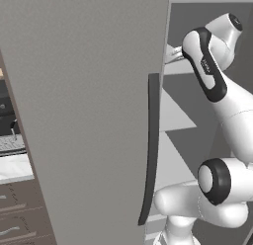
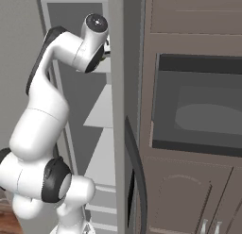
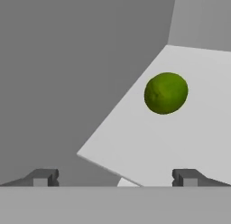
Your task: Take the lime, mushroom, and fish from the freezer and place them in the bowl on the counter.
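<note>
You see a round, dull-green lime (image 3: 166,93) with a dimpled skin, lying alone on a pale flat shelf (image 3: 135,146) inside the tall grey freezer (image 1: 89,115), toward the shelf's far edge. Your tool (image 3: 115,177) hangs before the shelf's near corner, jaws wide apart, gripping nothing.

The lime (image 3: 166,93) has a dull, finely pitted green rind; the shelf (image 3: 189,151) under it looks smooth matt pale plastic; the freezer (image 1: 84,115) door is matt grey, faintly grained
</note>
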